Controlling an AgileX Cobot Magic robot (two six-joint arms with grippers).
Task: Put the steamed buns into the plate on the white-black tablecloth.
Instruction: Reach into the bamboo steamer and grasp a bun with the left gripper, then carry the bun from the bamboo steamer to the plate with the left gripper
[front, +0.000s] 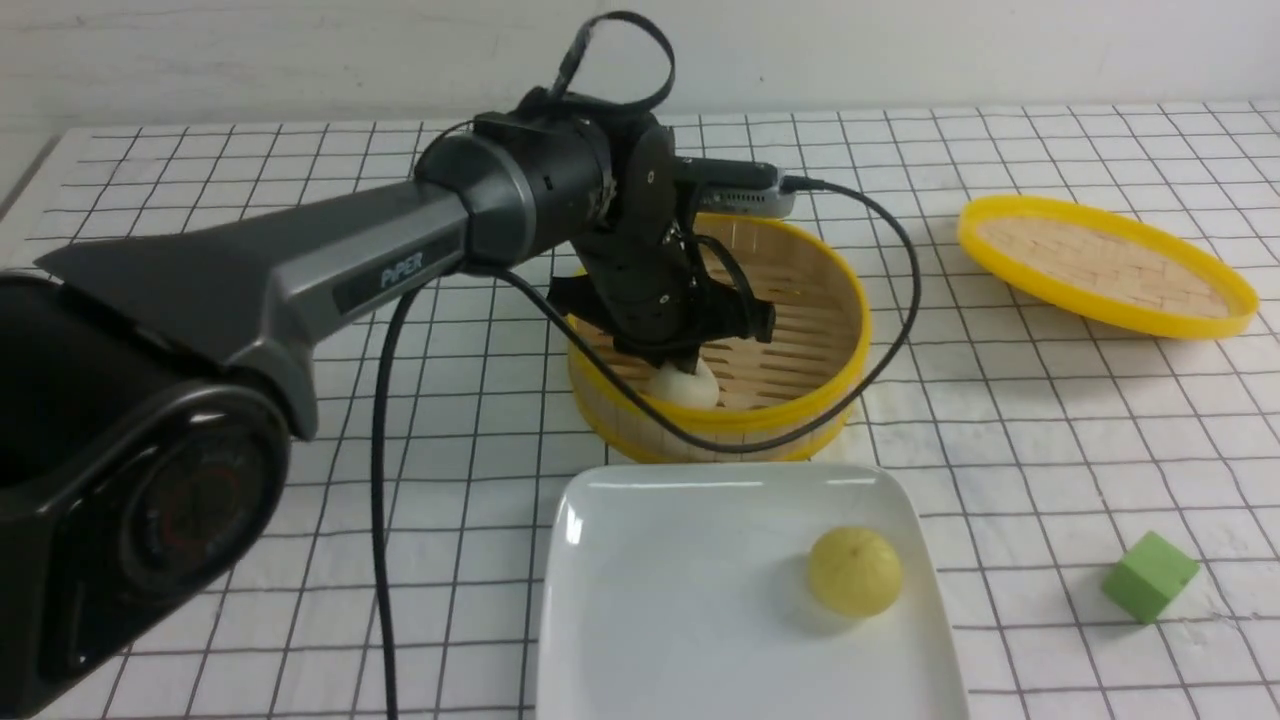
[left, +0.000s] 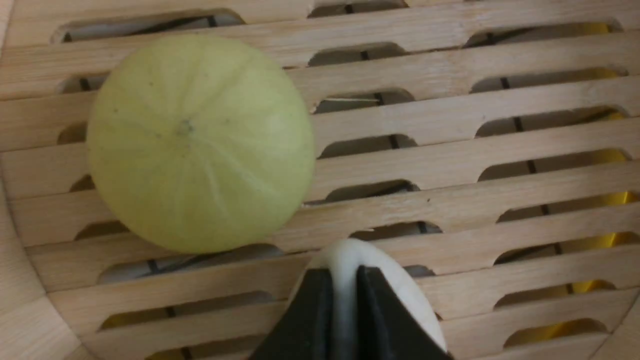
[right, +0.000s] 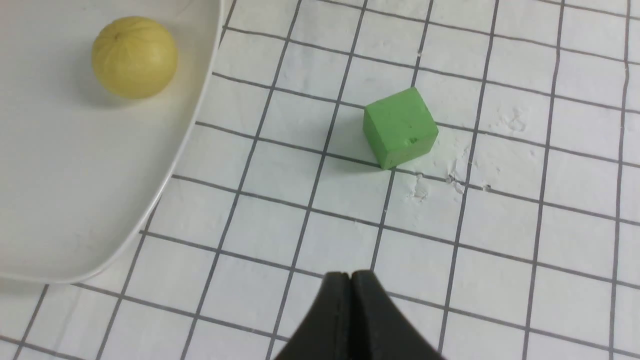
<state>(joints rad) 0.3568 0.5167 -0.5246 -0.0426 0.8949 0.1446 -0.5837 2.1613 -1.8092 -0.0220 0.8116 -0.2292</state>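
White glazed ware, square with rounded corners: the plate (front: 680, 600) lies nearest the camera on the white-black tablecloth (front: 1050, 400). One pale yellow bun (front: 855, 571) sits inside the plate, toward its right rim.

To the right of the plate and apart from it, a green cube (front: 1150, 577) stands on the cloth. The right gripper (right: 351, 280) shows in the right wrist view only. Its two black fingers are pressed together with nothing between them. It is above the cloth off the plate's corner, near the cube, and touches neither.

Just beyond the plate's far rim stands the bamboo steamer (front: 800, 410), yellow-rimmed and uncovered. Whether steamer and plate touch cannot be told. The left arm (front: 350, 260) reaches across from the plate's left, and the left gripper (front: 685, 372) points down into the steamer. In the left wrist view its fingers are clamped on the off-white bun (left: 400, 290), which bulges out on both sides of them. That bun is low over the slatted floor, on the side nearest the plate; whether it rests there or is raised cannot be told. A second yellow bun (left: 200, 142) lies on the slats just beside it, clear of the fingers.

Farthest from the plate, beyond it and to the right, the steamer lid (front: 1105, 262) lies on the cloth with its woven face up.
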